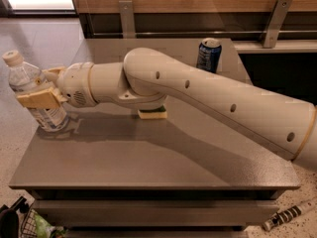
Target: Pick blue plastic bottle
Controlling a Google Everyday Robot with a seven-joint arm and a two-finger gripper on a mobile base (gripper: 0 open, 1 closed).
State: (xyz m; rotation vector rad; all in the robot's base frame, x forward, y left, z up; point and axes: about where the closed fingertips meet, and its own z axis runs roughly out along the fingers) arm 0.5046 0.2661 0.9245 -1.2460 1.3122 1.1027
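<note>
Holding the clear plastic water bottle (23, 78) with its white screw cap and white, bluish-printed label, my two-finger gripper (43, 87) is clamped across its middle, with one tan finger on the near side and the other on the far side, both against the wall. The bottle is at the left edge of the grey rectangular table (148, 162), toward the near-left corner, tilted so the cap leans out past that edge. I cannot tell whether its base rests on the top or hangs just clear of it. I judge it to be light, with a thin, springy wall that would dent under a hard squeeze and a smooth skin that could slip or pivot between flat pads, as the lean suggests. How much water is inside I cannot make out. The best hold seems to be where I am now, on the straight body just above the label and below the shoulder. That is low enough to control the weight, and the neck and cap would give my fingers too little to bear on. The label carries dark and bluish print, none of it readable. The dark blue metal soda can (209, 55) at the far edge, well apart from the bottle, shows a silver rim and pale markings, but I can read no brand on it.
</note>
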